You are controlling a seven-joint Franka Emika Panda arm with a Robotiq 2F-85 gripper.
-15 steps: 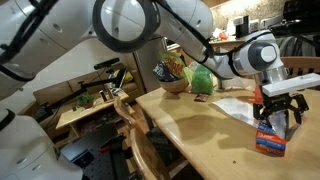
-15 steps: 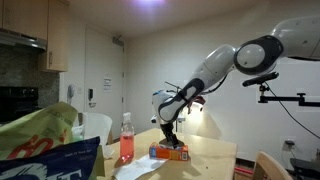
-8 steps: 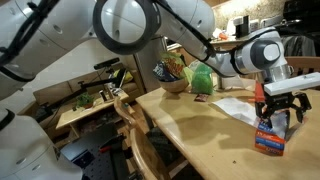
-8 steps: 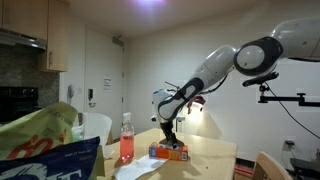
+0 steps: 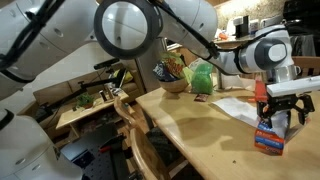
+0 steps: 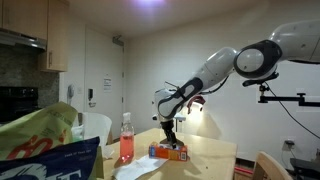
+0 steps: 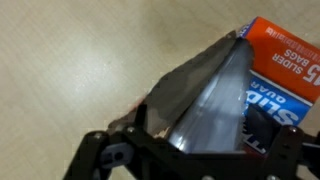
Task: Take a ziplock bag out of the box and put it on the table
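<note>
Cream walls and pale wooden cabinets [image 6: 55, 40] enclose a domestic dining room, and both exterior views are dominated by a large table [image 5: 190, 125] with a smooth pale tan wooden top and a rounded edge. Across it reaches the white, thick-jointed robot arm [image 5: 130, 25], bending down toward the far part of the tabletop. A low, cluttered wooden bench [image 5: 85, 105] stands beside the table, and a slatted wooden chair [image 5: 135, 135] stands at its near edge. A crinkled green and yellow snack bag [image 6: 40, 135] fills the foreground in an exterior view. A bright green leafy lump [image 5: 201, 78] lies further back on the table, and a flat white sheet [image 5: 235, 106] lies near the arm's tip; whether it is paper or plastic cannot be told. A clear spray bottle with pink liquid [image 6: 126, 142] stands near the small orange-red and blue cardboard box [image 5: 270, 140], which sits on the table directly below the black end effector [image 5: 280, 113]. The end effector is spread wide, pinching nothing. In the wrist view its dark fingers [image 7: 105, 160] frame the box's raised grey flap [image 7: 200, 90]. A clear ziplock bag can be seen sticking out of the opening.
</note>
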